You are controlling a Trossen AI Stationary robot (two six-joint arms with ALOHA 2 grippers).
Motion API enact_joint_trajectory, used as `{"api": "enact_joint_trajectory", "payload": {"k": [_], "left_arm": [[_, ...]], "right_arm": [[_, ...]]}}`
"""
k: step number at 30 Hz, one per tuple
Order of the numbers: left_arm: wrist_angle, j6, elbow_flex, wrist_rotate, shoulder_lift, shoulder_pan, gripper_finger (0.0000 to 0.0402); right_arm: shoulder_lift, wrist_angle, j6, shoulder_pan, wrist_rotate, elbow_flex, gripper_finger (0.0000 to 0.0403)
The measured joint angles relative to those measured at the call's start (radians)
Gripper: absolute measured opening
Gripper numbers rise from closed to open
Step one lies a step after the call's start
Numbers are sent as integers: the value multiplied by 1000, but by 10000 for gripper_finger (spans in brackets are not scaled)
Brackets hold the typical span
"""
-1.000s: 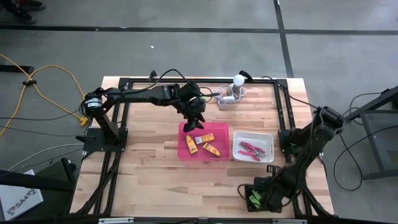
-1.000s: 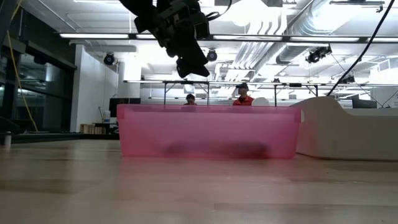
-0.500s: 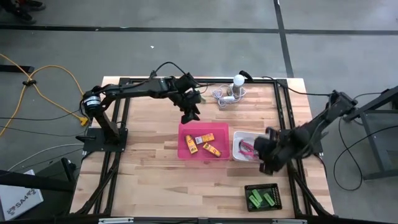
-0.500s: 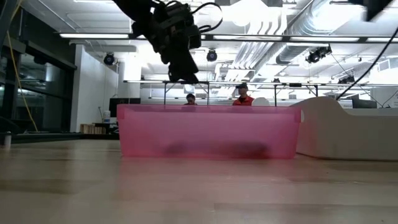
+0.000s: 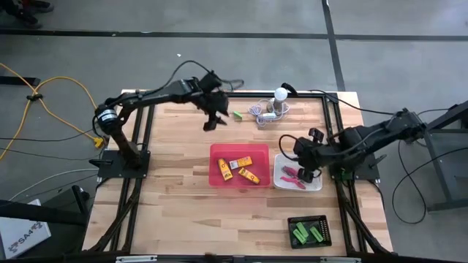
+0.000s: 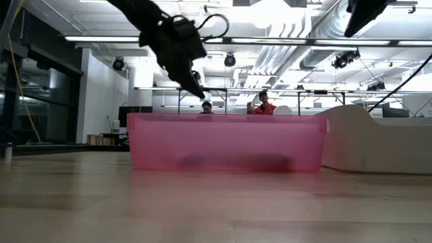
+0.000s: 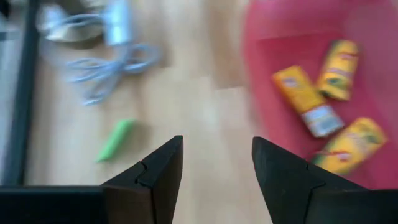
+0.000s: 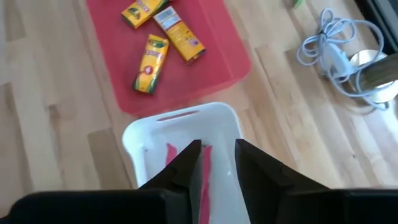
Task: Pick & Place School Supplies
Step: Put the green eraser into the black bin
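My left gripper (image 5: pixel 210 124) (image 7: pixel 217 168) hangs open above the bare table, beyond the pink tray's far left corner. A short green stick (image 5: pixel 238 115) (image 7: pixel 116 140) lies flat on the wood just off its fingers. Three yellow-orange blocks (image 5: pixel 240 168) (image 8: pixel 163 34) lie in the pink tray (image 5: pixel 219 179). My right gripper (image 5: pixel 306 175) (image 8: pixel 217 162) hovers over the white tray (image 5: pixel 278 175) (image 8: pixel 134 140), its fingers a narrow gap apart, with nothing between them. Pink-handled scissors (image 5: pixel 295 175) (image 8: pixel 204 180) lie in that tray. More green sticks (image 5: pixel 307 232) lie in the black tray (image 5: pixel 292 220).
A white bulb-like object with a coiled grey cord (image 5: pixel 272 106) (image 8: pixel 339 53) sits by the table's far edge, close to the loose green stick. Black frame rails run along the left and right edges. Bare wood lies near the table's left and near sides.
My left gripper has drawn back from above the pink tray's far edge toward the table's far left, ending near the loose green stick. My right arm has swung from the black tray at the near edge toward the far side and now hangs over the white tray.
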Motion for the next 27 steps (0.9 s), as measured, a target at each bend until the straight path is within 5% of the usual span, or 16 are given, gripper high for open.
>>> {"api": "enact_joint_trajectory", "payload": {"k": [8,18,27], "left_arm": [[102,17,2,206,51,223,187],[199,170,2,55,169,184,183],[397,113,2,-8,190,143,159]], "right_arm": [[0,48,-125,-107,-8,0,84],[0,122,-292,-237,-37,0,84],[0,153,-399,-345,-59,0,84]]}}
